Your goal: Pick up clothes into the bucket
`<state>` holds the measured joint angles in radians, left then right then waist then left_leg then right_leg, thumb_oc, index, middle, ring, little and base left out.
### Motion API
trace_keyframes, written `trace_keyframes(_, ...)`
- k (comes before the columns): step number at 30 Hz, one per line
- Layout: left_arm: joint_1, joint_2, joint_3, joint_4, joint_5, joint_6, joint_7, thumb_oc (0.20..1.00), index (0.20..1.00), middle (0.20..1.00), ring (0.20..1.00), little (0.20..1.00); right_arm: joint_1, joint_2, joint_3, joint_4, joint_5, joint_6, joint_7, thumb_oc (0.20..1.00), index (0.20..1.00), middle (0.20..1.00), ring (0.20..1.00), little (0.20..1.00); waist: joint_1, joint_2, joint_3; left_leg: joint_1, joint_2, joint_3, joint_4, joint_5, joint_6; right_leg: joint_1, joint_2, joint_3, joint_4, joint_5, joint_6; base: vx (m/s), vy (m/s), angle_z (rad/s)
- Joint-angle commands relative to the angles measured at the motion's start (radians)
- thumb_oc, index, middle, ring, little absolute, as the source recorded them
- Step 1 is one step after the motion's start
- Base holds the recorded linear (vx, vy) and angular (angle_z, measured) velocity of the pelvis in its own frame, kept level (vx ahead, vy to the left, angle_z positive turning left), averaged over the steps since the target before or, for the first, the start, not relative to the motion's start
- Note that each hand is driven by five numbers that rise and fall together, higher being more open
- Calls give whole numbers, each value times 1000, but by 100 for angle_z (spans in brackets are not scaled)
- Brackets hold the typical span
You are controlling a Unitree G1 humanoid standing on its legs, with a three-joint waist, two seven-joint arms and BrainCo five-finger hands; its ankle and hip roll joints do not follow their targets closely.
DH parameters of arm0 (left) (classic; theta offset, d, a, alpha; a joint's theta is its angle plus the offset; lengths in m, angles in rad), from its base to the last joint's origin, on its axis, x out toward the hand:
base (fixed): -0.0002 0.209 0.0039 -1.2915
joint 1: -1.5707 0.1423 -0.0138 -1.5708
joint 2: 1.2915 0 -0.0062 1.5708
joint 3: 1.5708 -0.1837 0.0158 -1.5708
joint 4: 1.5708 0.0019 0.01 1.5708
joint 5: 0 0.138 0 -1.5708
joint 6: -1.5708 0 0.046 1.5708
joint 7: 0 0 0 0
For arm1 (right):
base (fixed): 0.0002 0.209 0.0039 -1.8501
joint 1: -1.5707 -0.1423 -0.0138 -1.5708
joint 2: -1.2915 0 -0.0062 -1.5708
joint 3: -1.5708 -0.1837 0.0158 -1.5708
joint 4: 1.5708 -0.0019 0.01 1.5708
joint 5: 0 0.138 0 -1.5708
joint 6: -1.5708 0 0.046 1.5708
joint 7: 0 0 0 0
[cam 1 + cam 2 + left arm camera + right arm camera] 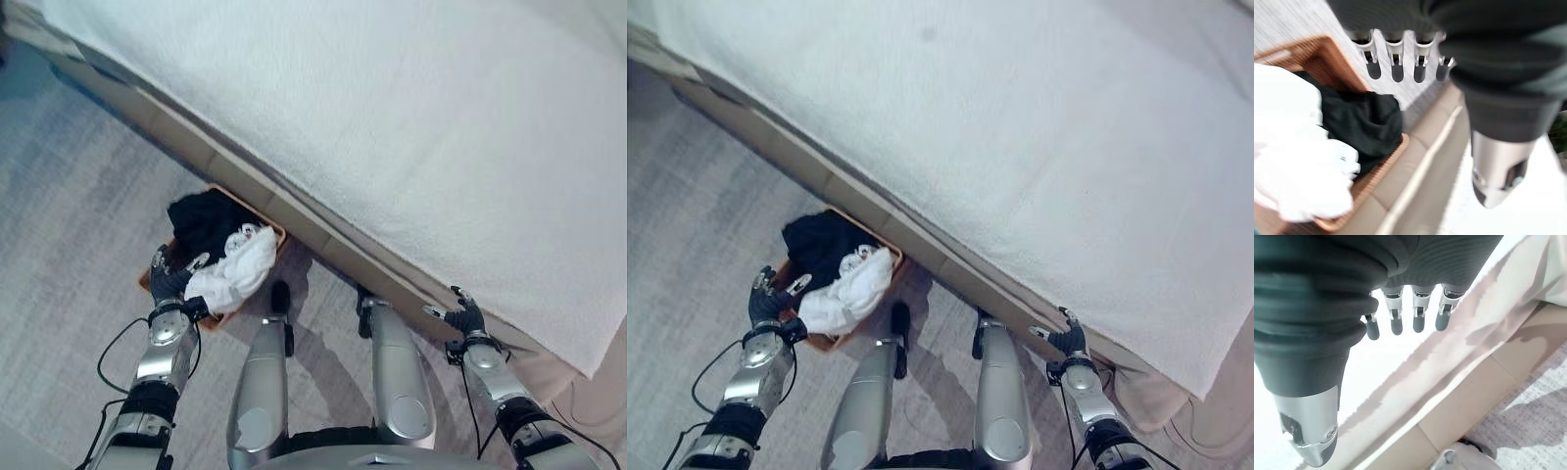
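Clothes, a white garment (235, 272) and a black garment (204, 221), fill the wicker basket (1317, 51); left robot hand (168, 277) hovers relaxed-open, empty; right robot hand (464, 316) likewise. Tuck the overhanging white edge inward.

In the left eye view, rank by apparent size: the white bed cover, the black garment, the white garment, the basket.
1. White bed cover, by far.
2. Basket, mostly hidden under the clothes.
3. Black garment and white garment look alike; unranked.

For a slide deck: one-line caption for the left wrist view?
Open left hand above a wicker basket holding black and white clothes, beside the bed base.
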<state>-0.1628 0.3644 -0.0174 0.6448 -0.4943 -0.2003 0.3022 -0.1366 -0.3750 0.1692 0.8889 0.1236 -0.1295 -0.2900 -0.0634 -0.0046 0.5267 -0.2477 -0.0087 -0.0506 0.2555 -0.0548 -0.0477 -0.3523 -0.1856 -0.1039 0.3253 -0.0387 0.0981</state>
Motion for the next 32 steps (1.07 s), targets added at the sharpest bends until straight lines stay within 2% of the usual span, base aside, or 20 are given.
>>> trace_keyframes(1, 49, -45, 4, 13, -17, -51, -64, 1000, 1000, 1000, 1000, 1000, 74, -27, -22, 16, -34, 5, 30, 1000, 1000, 1000, 1000, 1000, -13, 27, -74, -28, -17, -16, -71, 71, -15, 69, 12, -28, -53, -3, 17, 181, -86, -6)
trace_keyframes(2, 68, -75, 4, 53, -16, -46, -82, 1000, 1000, 1000, 1000, 1000, 96, -11, -21, 34, -36, 2, 45, 1000, 1000, 1000, 1000, 1000, -11, 25, -115, 14, -14, -14, -98, 70, -18, 109, 17, -37, -84, 0, 21, 147, -55, -6)
trace_keyframes(3, 69, -75, 4, 53, -16, -46, -83, 1000, 1000, 1000, 1000, 1000, 97, -11, -21, 34, -36, 2, 45, 1000, 1000, 1000, 1000, 1000, -12, 25, -114, 17, -13, -15, -100, 71, -18, 112, 17, -38, -86, 1, 21, 138, -67, 0)
trace_keyframes(6, 85, -120, -15, 118, 42, -38, -64, 1000, 1000, 1000, 1000, 1000, 112, 31, -32, 80, 19, -1, 74, 1000, 1000, 1000, 1000, 1000, -4, 17, -166, 68, -11, -12, -116, 62, -20, 170, 27, -44, -127, 2, 22, 111, -63, -4)
trace_keyframes(9, 127, -151, -64, 215, 159, -8, -85, 1000, 1000, 1000, 1000, 1000, 133, 62, -42, 113, 67, -5, 108, 1000, 1000, 1000, 1000, 1000, 3, 9, -216, 123, -5, -2, -134, 50, -19, 239, 37, -48, -177, 5, 23, 136, -40, -2)
trace_keyframes(16, 166, -147, -126, 348, 350, 28, -145, 1000, 1000, 1000, 1000, 1000, 156, 81, -40, 136, 79, -11, 142, 1000, 1000, 1000, 1000, 1000, 7, -1, -292, 181, 6, 19, -183, 48, -20, 315, 48, -56, -267, 26, 28, 92, -17, -1)
trace_keyframes(19, 184, -142, -156, 377, 433, 38, -180, 1000, 1000, 1000, 1000, 1000, 175, 86, -40, 147, 70, -3, 170, 1000, 1000, 1000, 1000, 1000, 7, -4, -324, 215, 8, 23, -192, 39, -18, 348, 49, -57, -266, 18, 31, 93, 1, -1)
trace_keyframes(32, 201, -161, -131, 458, 437, 62, -204, 1000, 1000, 1000, 1000, 1000, 182, 93, -29, 176, 11, 19, 181, 1000, 1000, 1000, 1000, 1000, 16, -14, -380, 268, 7, 16, -202, 17, -14, 403, 51, -63, -270, -3, 30, 40, -3, 1)
